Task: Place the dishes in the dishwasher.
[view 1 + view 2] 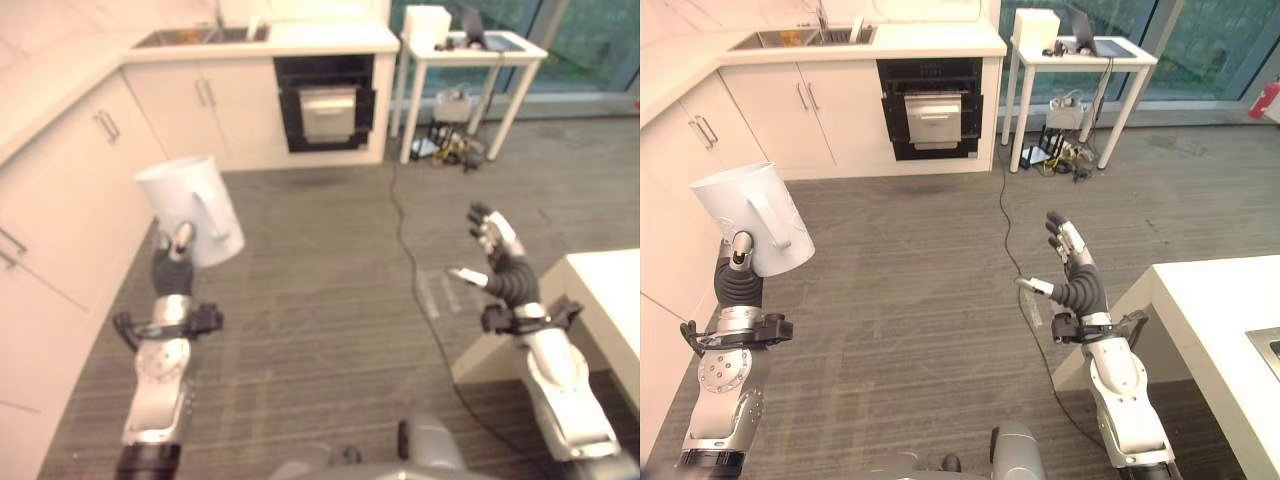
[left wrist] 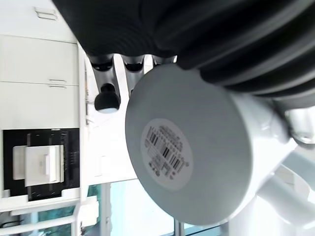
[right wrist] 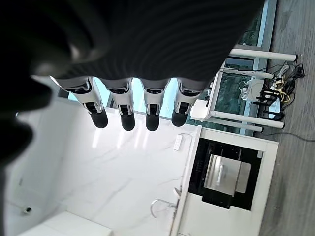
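Kitchen floor beneath, left hand clamped on tilted white mug, right hand splayed, holding nothing, dishwasher stood open beyond.

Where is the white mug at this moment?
The mug is held up in the left hand, on the left of the eye views, above the floor beside the cabinets.

White jug: smooth glazed ceramic look, paper label on base. Left hand: matt ribbed dark cover, silvery metal fingers. Floor: matt grey, ribbed. Counter: glossy white
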Controlling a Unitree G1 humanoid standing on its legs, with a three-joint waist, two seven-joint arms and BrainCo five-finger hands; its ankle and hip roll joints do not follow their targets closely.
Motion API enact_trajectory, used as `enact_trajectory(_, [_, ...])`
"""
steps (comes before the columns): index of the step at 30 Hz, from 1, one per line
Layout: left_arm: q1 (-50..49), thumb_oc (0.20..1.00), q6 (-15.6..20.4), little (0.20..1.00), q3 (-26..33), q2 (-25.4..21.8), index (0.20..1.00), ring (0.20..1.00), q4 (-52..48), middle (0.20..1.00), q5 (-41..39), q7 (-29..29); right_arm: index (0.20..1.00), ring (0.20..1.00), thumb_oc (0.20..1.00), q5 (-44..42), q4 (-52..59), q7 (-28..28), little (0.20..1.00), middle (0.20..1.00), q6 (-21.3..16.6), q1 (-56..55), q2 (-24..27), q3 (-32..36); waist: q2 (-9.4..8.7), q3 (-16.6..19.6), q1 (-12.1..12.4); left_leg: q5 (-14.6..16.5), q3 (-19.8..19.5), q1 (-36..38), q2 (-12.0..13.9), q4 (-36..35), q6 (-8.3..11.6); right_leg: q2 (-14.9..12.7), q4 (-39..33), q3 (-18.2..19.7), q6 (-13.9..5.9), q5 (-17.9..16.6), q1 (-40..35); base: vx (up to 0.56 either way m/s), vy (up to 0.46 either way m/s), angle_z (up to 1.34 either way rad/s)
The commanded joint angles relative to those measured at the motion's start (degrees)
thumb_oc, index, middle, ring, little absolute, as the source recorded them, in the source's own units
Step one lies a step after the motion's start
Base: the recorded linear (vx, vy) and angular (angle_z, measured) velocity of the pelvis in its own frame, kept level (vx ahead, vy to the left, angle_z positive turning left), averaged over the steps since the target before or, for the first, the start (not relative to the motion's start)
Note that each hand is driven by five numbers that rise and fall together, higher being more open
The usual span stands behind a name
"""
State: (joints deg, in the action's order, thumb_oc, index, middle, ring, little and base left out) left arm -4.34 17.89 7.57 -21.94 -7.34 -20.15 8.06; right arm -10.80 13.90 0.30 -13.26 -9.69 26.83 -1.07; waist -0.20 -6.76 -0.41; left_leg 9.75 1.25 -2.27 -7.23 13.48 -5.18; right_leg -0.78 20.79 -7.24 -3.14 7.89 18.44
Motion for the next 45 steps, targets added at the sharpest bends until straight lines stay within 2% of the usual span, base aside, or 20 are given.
enact_trajectory(1, [-1.0, 0.2, 3.0, 0.2, -0.2, -3.2, 0.2, 0.2, -5.4, 0.2, -0.6, -0.1, 1.0, 1.0, 1.0, -1.9, 2.0, -0.3, 1.0, 1.0, -3.1, 3.9, 0.5, 5.0, -1.9, -2.3, -2.2, 2.2, -4.8, -0.4, 0.8, 3.7, 0.78, -2.3, -3.6, 2.1, -3.14, -15.0, -1.7, 0.53, -0.277, 0.85])
enact_trajectory(3, [-0.9, 0.2, 3.2, 0.2, -1.2, -3.3, 0.2, 0.2, -5.8, 0.2, -1.2, -0.1, 1.0, 1.0, 1.0, -2.4, 1.5, -1.7, 1.0, 1.0, -1.7, 4.9, 1.6, 4.6, -1.8, -1.8, -2.1, 2.6, -5.2, 0.3, 1.2, 3.7, 0.98, -1.7, -3.6, 1.5, -1.76, -9.9, -3.3, 0.41, -0.292, 0.57])
enact_trajectory(7, [0.3, 0.2, 1.8, 0.2, -1.9, -3.1, 0.2, 0.2, -7.3, 0.2, -0.9, -0.7, 1.0, 1.0, 1.0, -1.3, 2.1, -3.1, 1.0, 1.0, 0.5, 6.3, 1.3, 3.4, -1.54, 0.9, -2.8, 4.3, -3.0, 4.2, 2.1, 3.7, 1.76, -0.8, -3.6, 1.1, 0.37, -6.4, -5.6, 0.39, -0.288, 0.29])
enact_trajectory(11, [0.1, 0.2, 2.4, 0.2, -2.3, -2.4, 0.2, 0.2, -7.1, 0.2, -6.2, -2.5, 1.0, 1.0, 1.0, -1.0, 2.1, -1.9, 1.0, 1.0, 1.1, 3.3, 1.7, 5.1, -1.58, 1.2, -3.8, -7.3, 0.3, 7.4, 3.9, 3.7, 5.41, -0.4, -3.6, 1.7, 2.61, -3.8, -8.0, 0.25, -0.201, -0.11])
enact_trajectory(12, [-0.1, 0.2, 2.5, 0.2, -3.0, -1.7, 0.2, 0.2, -8.1, 0.2, -6.3, -2.5, 1.0, 1.0, 1.0, -0.8, 2.2, -1.7, 1.0, 1.0, 1.3, 2.6, 2.1, 5.3, -2.19, 0.6, -3.8, -11.0, 1.7, 5.3, 4.2, 9.1, 6.91, -0.8, -3.6, 2.4, 3.55, -3.1, -9.3, 0.17, -0.242, -0.19])
enact_trajectory(13, [-0.3, 0.2, 2.7, 0.2, -3.6, -1.4, 0.2, 0.2, -8.7, 0.2, -6.3, -2.8, 1.0, 1.0, 1.0, -1.0, 2.3, -1.4, 1.0, 1.0, 1.2, 1.9, 2.3, 5.9, -2.62, -0.1, -3.8, -12.2, 3.2, 0.7, 5.4, 14.7, 7.53, -1.2, -3.6, 2.8, 4.04, -2.8, -10.4, 0.13, -0.216, -0.2])
enact_trajectory(14, [-0.4, 0.2, 2.9, 0.2, -3.7, -1.3, 0.2, 0.2, -8.6, 0.2, -6.3, -3.3, 1.0, 1.0, 1.0, -0.9, 2.1, -1.4, 1.0, 1.0, 1.2, 1.8, 2.2, 6.2, -2.77, -0.4, -3.9, -11.7, 4.4, -0.6, 6.5, 14.3, 7.28, -1.4, -3.6, 3.1, 4.01, -2.6, -10.7, 0.13, -0.139, -0.21])
enact_trajectory(16, [-1.0, 0.2, 3.9, 0.2, -3.7, -1.8, 0.2, 0.2, -8.3, 0.2, -6.5, -3.7, 1.0, 1.0, 1.0, -1.5, 1.1, -1.7, 1.0, 1.0, 1.6, 2.6, 2.2, 6.3, -2.66, -0.9, -3.9, -11.3, 7.9, -0.3, 9.1, 5.1, 6.68, -1.6, -3.6, 4.0, 3.26, -1.7, -11.1, 0.14, 0.034, -0.23])
enact_trajectory(17, [-1.5, 0.2, 4.5, 0.2, -3.3, -2.3, 0.2, 0.2, -7.9, 0.2, -7.5, -3.7, 1.0, 1.0, 1.0, -0.9, 0.5, -1.3, 1.0, 1.0, 1.3, 2.7, 2.1, 6.4, -1.34, -1.1, -4.1, -8.8, 7.9, -2.7, 11.4, 3.7, 6.67, -0.6, -3.6, 4.2, 2.82, -1.1, -11.3, 0.1, 0.186, -0.26])
enact_trajectory(19, [-1.9, 0.2, 5.1, 0.2, -3.0, -2.5, 0.2, 0.2, -7.4, 0.2, -9.1, -3.9, 1.0, 1.0, 1.0, -0.7, 0.4, -0.5, 1.0, 1.0, 1.2, 2.3, 2.6, 6.8, -0.04, -0.7, -4.5, -7.7, 6.0, -5.9, 13.9, 3.7, 7.69, 0.2, -3.6, 4.5, 2.56, -0.4, -11.3, 0.08, 0.213, -0.26])
enact_trajectory(22, [-2.6, 0.2, 6.8, 0.2, -3.5, -1.4, 0.2, 0.2, -7.1, 0.2, -10.4, -5.3, 1.0, 1.0, 1.0, 0.5, -0.3, 0.8, 1.0, 1.0, 2.1, 1.3, 4.3, 8.1, 1.1, -0.3, -4.7, -10.4, 2.9, -10.0, 19.1, 3.7, 10.4, 0.5, -3.6, 5.3, 2.95, 1.6, -12.7, 0.15, 0.244, -0.14])
enact_trajectory(25, [-2.8, 0.2, 8.0, 0.2, -4.1, -1.0, 0.2, 0.2, -7.2, 0.2, -10.1, -5.1, 1.0, 1.0, 1.0, 1.0, -0.7, 1.5, 1.0, 1.0, 3.4, 2.1, 5.2, 8.8, 2.23, -0.4, -4.8, -11.7, 2.2, -11.4, 22.0, 3.7, 11.76, -0.5, -3.6, 4.8, 3.13, 2.9, -14.1, 0.24, 0.399, -0.16])
enact_trajectory(29, [-1.4, 0.2, 7.1, 0.2, -3.4, -2.1, 0.2, 0.2, -6.5, 0.2, -11.4, -4.6, 1.0, 1.0, 1.0, 1.1, -0.7, 0.7, 1.0, 1.0, 5.0, 2.2, 6.4, 9.6, 2.31, 0.4, -4.8, -6.9, 3.7, -9.5, 20.8, 3.7, 10.9, -4.4, -3.6, 3.2, 0.96, 2.5, -15.8, 0.27, 0.569, -0.21])
enact_trajectory(32, [1.9, 0.2, 5.2, 0.2, -3.2, -2.8, 0.2, 0.2, -5.7, 0.2, -10.8, -5.9, 1.0, 1.0, 1.0, 1.3, 0.3, -0.4, 1.0, 1.0, 6.4, 2.3, 4.6, 9.5, 1.05, 1.1, -3.5, -3.8, 2.8, -8.3, 15.3, 3.7, 8.07, -9.0, -3.6, 0.9, -3.04, -1.7, -17.4, 0.3, 0.597, 0.14])
enact_trajectory(37, [3.9, 0.2, 2.3, 0.2, -3.3, -2.8, 0.2, 0.2, -5.5, 0.2, -7.7, -6.9, 1.0, 1.0, 1.0, 2.7, 0.1, -1.6, 1.0, 1.0, 7.9, 4.4, 1.7, 6.6, 1.21, 1.3, -1.8, -1.7, 1.1, -7.1, 11.4, 3.7, 4.13, -10.3, -3.3, -1.8, -3.13, -10.0, -20.6, 0.24, 0.402, 0.4])
enact_trajectory(39, [3.9, 0.2, 1.9, 0.2, -3.5, -3.0, 0.2, 0.2, -5.7, 0.2, -5.5, -6.3, 1.0, 1.0, 1.0, 3.8, 0.6, -0.9, 1.0, 1.0, 7.9, 4.2, 0.7, 4.9, 1.22, 0.9, -1.4, -1.4, 1.6, -6.5, 10.7, 3.7, 3.18, -10.3, 3.1, -2.5, -2.77, -11.3, -18.5, 0.18, 0.331, 0.26])
enact_trajectory(41, [3.6, 0.2, 1.7, 0.2, -3.5, -3.1, 0.2, 0.2, -6.0, 0.2, -4.1, -4.9, 1.0, 1.0, 1.0, 3.8, 0.4, 0.2, 1.0, 1.0, 7.8, 4.6, 0.8, 4.0, 0.84, 0.7, -1.3, -1.2, 2.4, -6.1, 10.7, 3.7, 3.23, -8.4, 2.8, -2.9, -2.26, -10.3, -16.6, 0.16, 0.171, 0.19])
enact_trajectory(42, [3.9, 0.2, 0.8, 0.2, -3.3, -3.5, 0.2, 0.2, -5.9, 0.2, -4.1, -4.3, 1.0, 1.0, 1.0, 2.9, 0.0, 1.0, 1.0, 1.0, 7.6, 4.7, 1.7, 4.1, 0.3, 0.6, -1.1, -1.2, 2.6, -6.0, 10.4, 3.7, 3.65, -5.9, -2.3, -3.9, -1.58, -8.0, -16.8, 0.18, 0.044, -0.1])
enact_trajectory(44, [4.6, 0.2, 0.2, 0.2, -3.4, -3.5, 0.2, 0.2, -5.6, 0.2, -2.6, -3.1, 1.0, 1.0, 1.0, 2.1, -0.9, 1.5, 1.0, 1.0, 7.7, 5.5, 2.6, 4.4, -1.7, -0.2, -0.3, -0.6, 4.3, -5.6, 9.5, 3.7, 4.12, -8.1, -3.6, -5.6, -1.49, -4.0, -13.0, 0.13, -0.101, -0.26])
enact_trajectory(45, [4.6, 0.2, 0.0, 0.2, -3.4, -3.4, 0.2, 0.2, -5.8, 0.2, -2.0, -2.8, 1.0, 1.0, 1.0, 1.8, -1.0, 1.7, 1.0, 1.0, 7.8, 5.9, 2.6, 4.1, -2.34, -0.5, -0.1, -0.2, 5.3, -5.3, 9.3, 3.7, 4.21, -9.3, -3.6, -5.6, -2.1, -4.2, -11.0, 0.14, -0.219, -0.7])
